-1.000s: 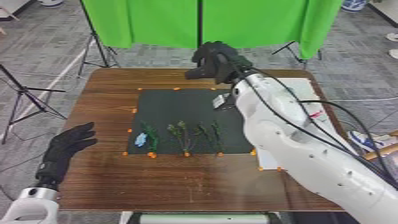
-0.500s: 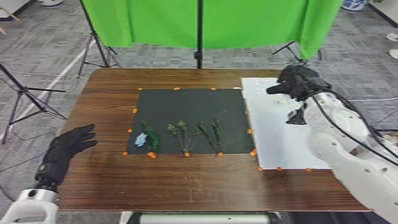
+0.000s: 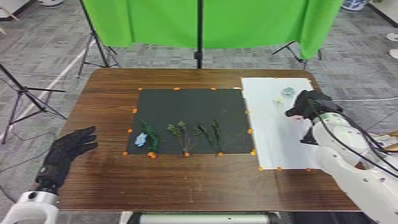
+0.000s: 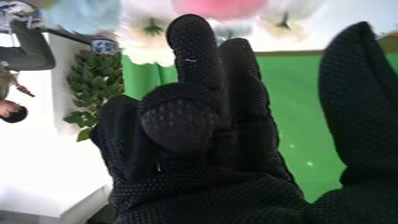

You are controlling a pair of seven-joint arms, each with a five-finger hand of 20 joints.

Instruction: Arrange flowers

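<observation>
- Flowers lie at the right of the head view on a white sheet point(image 3: 277, 145): a pale blue bloom point(image 3: 287, 92) towards its upper part, a pale yellowish bloom point(image 3: 278, 100) just below, and a pink bloom point(image 3: 299, 118) lower, close by your right hand point(image 3: 313, 103).
- Lower left on the dark mat point(image 3: 185, 106), you have a blue flower point(image 3: 140, 139) beside a leafy green stem point(image 3: 152, 136); two more groups of greenery, the middle sprigs point(image 3: 184, 136) and the right-hand sprigs point(image 3: 213, 136), lie along the mat's lower half.
- Your right hand is over the sheet's right side, its thumb apart, some fingers straight and one bent; you have nothing pinched. The wrist view shows blooms beyond the fingertips, but you cannot tell whether it touches any.
- Your left hand point(image 3: 69, 146) is at the left of the frame, loosely spread, off the mat.
- You seem to be at the picking step: choosing a bloom to join the blue one on the mat.
- Next, you would want to line thumb and fingers up around one bloom, close gently, lift clear of its neighbours, then carry it left to the sprigs. Go in crooked and you could drag two together or crush soft petals.
</observation>
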